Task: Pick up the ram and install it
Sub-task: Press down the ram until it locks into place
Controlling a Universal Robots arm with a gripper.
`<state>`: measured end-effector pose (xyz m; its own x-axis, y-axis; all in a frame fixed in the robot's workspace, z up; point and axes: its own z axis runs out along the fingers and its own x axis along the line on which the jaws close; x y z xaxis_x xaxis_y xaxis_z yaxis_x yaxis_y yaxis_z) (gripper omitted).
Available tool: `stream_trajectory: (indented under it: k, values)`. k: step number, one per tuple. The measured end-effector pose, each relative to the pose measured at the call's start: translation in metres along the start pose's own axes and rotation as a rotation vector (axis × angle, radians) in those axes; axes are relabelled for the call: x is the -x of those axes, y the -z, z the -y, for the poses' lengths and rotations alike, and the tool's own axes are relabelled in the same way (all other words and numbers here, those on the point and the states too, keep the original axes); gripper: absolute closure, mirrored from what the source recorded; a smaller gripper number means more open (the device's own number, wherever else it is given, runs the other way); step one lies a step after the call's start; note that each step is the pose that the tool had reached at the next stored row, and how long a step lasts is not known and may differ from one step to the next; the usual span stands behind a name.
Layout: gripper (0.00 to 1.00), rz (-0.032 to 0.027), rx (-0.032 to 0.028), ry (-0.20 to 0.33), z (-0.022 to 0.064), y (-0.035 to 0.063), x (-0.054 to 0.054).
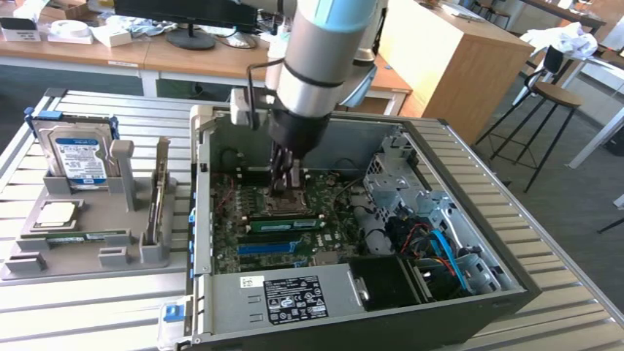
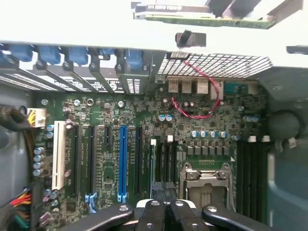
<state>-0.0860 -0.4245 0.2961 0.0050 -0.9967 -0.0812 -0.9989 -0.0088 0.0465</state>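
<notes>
Starting at the exterior view's left, the ram [image 2: 207,19] is seen resting in the grey tray [image 1: 58,267], just outside the computer case [image 1: 200,219]. It is judged light, stiff and fragile, best taken by its long edges, clear of chips and contacts. Further right, the gripper [image 1: 289,191] is positioned low over the motherboard [image 2: 96,110], its fingers [image 2: 153,211] drawn together with nothing seen held.

The exterior view is evenly lit by bright daylight; pale sheen is seen on the slatted tabletop [image 1: 88,307], and the inside of the computer case [image 1: 507,292] is left in shadow. In the wrist view the case's upper wall [image 2: 72,24] is blown out to white, while the motherboard [image 2: 144,125] below is dimmer and slightly soft.
</notes>
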Motion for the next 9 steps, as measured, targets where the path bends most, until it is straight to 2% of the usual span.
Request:
stream_trajectory:
  k: [9]
  values:
    - [0.90,-0.0001,0.0000,0.000,-0.0015,0.0328,0.003]
